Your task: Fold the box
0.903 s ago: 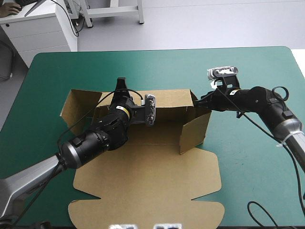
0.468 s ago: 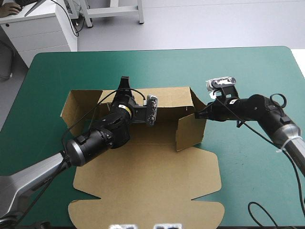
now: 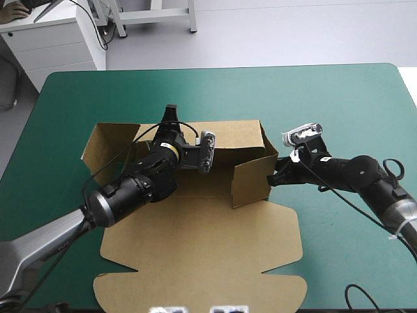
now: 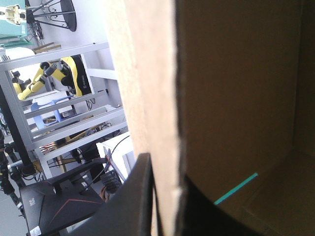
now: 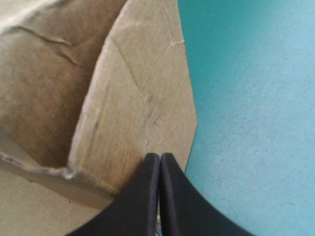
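Observation:
The brown box (image 3: 202,241) lies mid-table with its lid flat toward the front edge. Its back wall (image 3: 228,134) stands raised. My left gripper (image 3: 171,119) is at that wall's top edge. In the left wrist view the left gripper (image 4: 165,177) has the board's edge (image 4: 147,98) between its black fingers, shut on it. The right side flap (image 3: 251,181) stands upright, swung inward. My right gripper (image 3: 272,177) is shut, its tip against the flap's outer side. In the right wrist view the right gripper (image 5: 160,156) touches the flap (image 5: 133,98).
The box's left side flap (image 3: 104,147) leans outward toward the table's left edge. The lid's scalloped front edge (image 3: 195,287) lies close to the table's front edge. Teal-green cover (image 3: 339,98) surrounds the box on the far and right sides.
My right gripper has moved left and toward the front, swinging the right flap inward from the box's corner. The left arm has barely moved.

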You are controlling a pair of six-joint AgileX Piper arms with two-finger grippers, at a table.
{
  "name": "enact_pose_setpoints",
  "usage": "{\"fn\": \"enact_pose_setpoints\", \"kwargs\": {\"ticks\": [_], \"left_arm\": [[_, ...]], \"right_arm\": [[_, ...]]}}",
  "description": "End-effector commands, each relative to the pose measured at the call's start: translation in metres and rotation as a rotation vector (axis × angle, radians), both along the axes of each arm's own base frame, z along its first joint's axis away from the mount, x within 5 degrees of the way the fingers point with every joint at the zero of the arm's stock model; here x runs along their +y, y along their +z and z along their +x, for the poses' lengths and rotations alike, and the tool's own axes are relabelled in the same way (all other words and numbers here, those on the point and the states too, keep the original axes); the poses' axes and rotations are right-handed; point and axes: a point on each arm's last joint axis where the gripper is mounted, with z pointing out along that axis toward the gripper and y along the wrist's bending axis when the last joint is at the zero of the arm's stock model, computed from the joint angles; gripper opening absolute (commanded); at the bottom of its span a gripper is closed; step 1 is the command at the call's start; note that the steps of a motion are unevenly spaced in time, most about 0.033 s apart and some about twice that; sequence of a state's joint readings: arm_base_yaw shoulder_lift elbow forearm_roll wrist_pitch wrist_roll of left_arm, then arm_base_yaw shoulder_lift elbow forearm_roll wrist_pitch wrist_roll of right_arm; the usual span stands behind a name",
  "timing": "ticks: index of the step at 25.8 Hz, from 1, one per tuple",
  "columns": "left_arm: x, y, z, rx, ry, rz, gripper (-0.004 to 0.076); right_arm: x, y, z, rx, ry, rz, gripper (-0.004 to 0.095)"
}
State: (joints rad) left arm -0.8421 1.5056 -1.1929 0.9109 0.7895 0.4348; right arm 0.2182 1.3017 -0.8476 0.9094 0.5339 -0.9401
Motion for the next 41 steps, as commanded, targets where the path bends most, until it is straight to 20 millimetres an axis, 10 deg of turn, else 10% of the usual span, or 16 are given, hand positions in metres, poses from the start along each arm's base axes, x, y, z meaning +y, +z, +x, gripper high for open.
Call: {"fn": "enact_pose_setpoints", "kwargs": {"ticks": [1,12,24,41], "left_arm": [[-0.004,-0.004,-0.007,0.095,0.023,-0.087,0.0002],[-0.006,-0.008,-0.008,0.118,0.0,-0.078,0.0001],[-0.012,-0.019,-0.004,0.139,-0.015,-0.053,0.0002],[-0.015,-0.021,-0.007,0.185,-0.022,-0.102,0.0002]], "right_arm": [[0.0,0.018,-0.003,-0.076,0.014,0.026,-0.0019],[-0.002,0.019,-0.021,-0.124,0.067,0.008,0.0023],[0.002,0.014,-0.023,-0.189,0.137,0.009,0.0612],[0.041,-0.001,-0.012,-0.263,0.098,-0.046,0.0617]]}}
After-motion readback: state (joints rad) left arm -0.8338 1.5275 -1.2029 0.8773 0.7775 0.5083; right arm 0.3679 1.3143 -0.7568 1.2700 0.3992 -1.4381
